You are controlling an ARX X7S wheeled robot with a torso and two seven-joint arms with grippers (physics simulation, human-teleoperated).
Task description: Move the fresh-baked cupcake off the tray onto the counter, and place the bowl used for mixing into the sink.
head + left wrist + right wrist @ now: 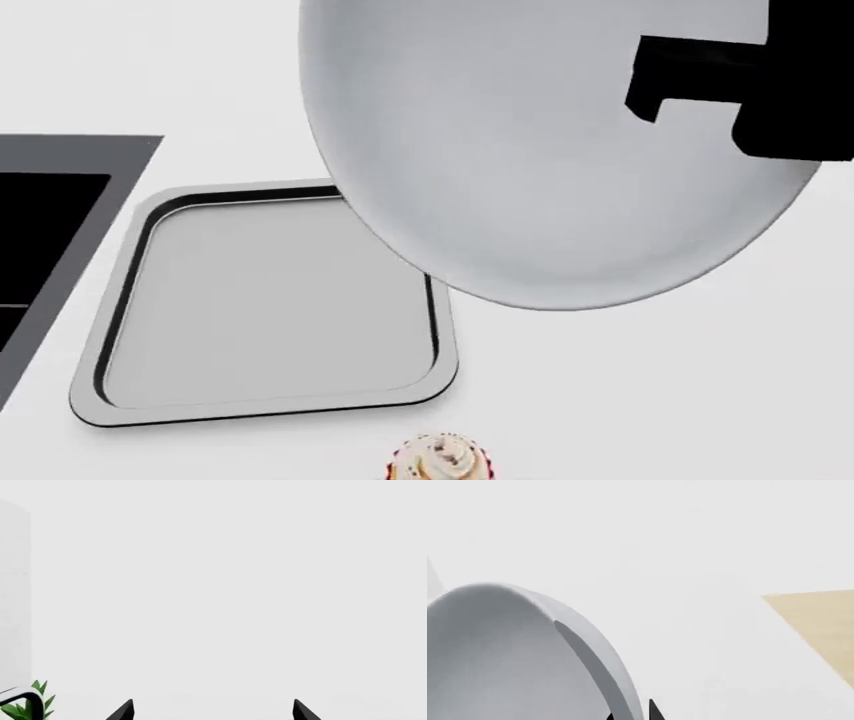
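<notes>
head view: bowl (534, 160) lifted and tilted, right gripper (667, 85) clamped on its rim at 2 o'clock. sink (54, 215) lies toward 9 o'clock, past the tray (267, 310). cupcake (445, 462) already on counter (667, 400) at 6 o'clock.

right wrist view: jaws pinch the bowl rim.

left wrist view: left gripper (213, 711) spread wide, holding nothing, near a plant (30, 702).

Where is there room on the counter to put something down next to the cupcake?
The white counter is bare to the right of the cupcake, below the lifted bowl, and also beyond the tray, above the sink. The tray itself is empty. It is tighter between the tray's front rim and the cupcake.
</notes>
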